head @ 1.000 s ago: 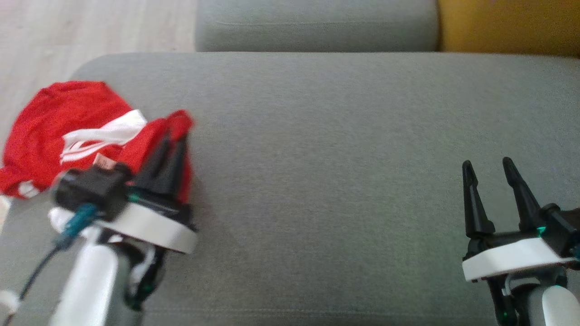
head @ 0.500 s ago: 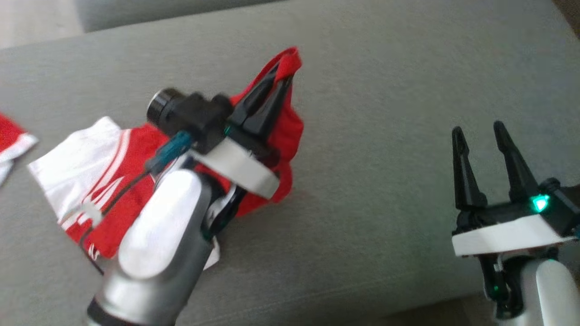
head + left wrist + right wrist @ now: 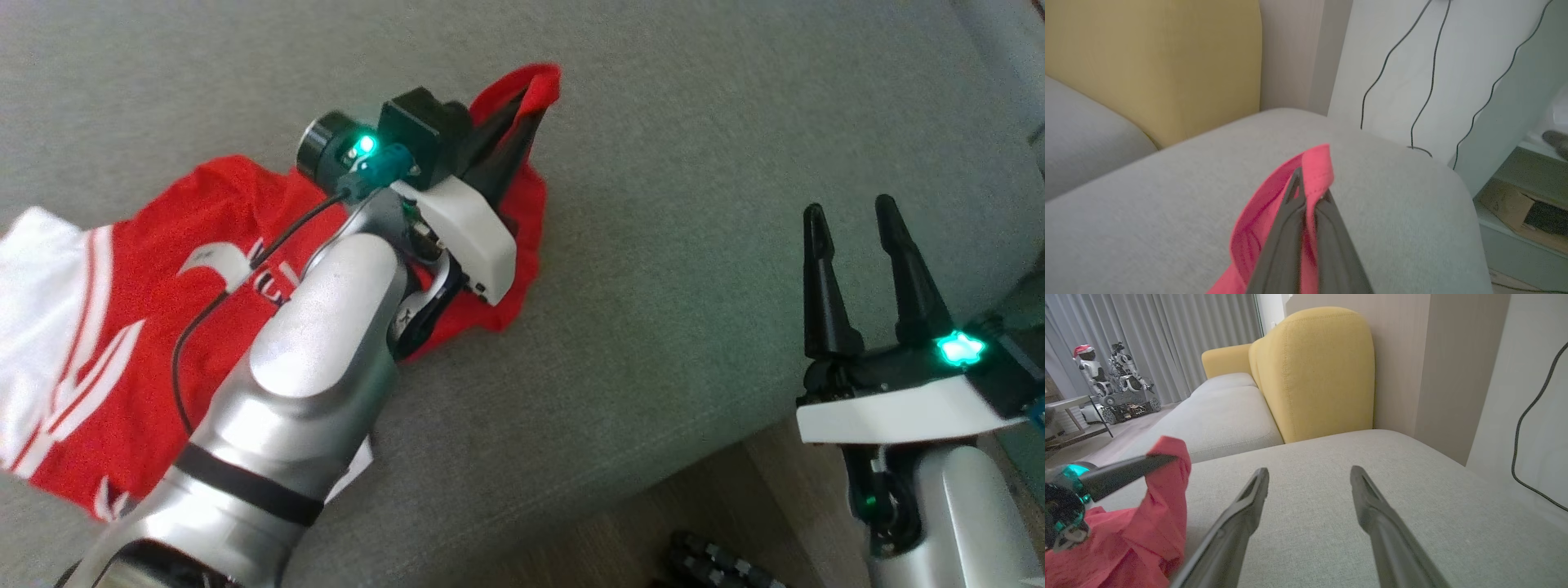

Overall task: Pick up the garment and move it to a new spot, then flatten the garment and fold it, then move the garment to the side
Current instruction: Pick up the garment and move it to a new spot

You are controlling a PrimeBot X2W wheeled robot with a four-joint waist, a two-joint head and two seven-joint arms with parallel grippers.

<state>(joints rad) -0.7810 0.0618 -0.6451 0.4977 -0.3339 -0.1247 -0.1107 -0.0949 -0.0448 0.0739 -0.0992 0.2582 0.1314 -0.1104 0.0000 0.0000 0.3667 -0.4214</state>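
On the grey sofa (image 3: 694,163), left jaws clamp a red-and-white garment (image 3: 155,261), perhaps a jersey, right jaws apart.

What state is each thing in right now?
garment, crumpled, unfolded; red hem lifted, rest lying on the sofa
left hand, shut on the garment's hem
right hand, open, empty, apart from the garment
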